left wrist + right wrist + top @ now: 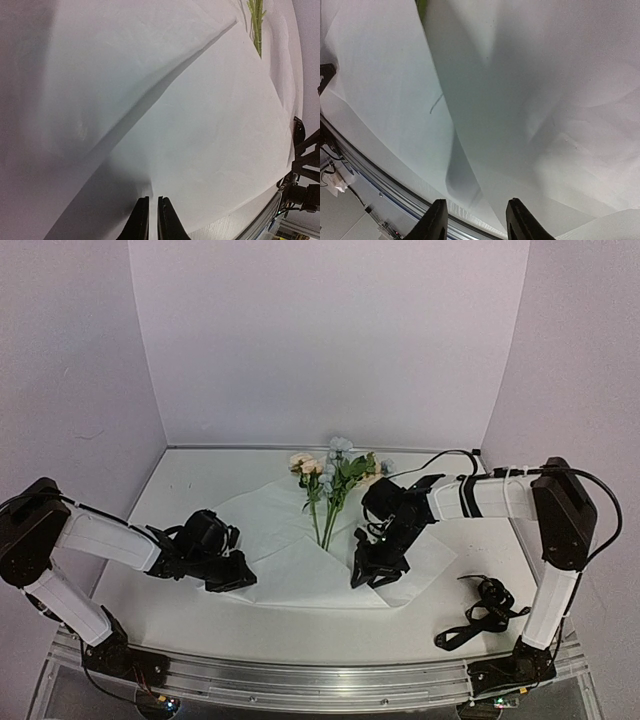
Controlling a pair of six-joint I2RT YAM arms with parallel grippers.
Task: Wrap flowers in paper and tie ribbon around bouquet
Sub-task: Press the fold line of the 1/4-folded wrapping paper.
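Observation:
The white paper (290, 565) lies spread across the middle of the table. The flowers (330, 472) rest on its far part, blooms away from me and stems (256, 25) pointing toward me. My left gripper (240, 578) sits low at the paper's left edge. In the left wrist view its tips (153, 198) are shut on a small pucker of the sheet (200, 125). My right gripper (368, 575) hovers over the paper's right part. Its jaws (476, 202) stand open astride a raised fold of paper (520, 100). The black ribbon (487, 612) lies bunched at the right, apart from both grippers.
A metal rail (380, 185) runs along the table's near edge, close below the right gripper. White walls close in the back and sides. The right arm's black cable (440, 458) arcs to the right of the flowers. Bare tabletop (190, 480) shows at the back left.

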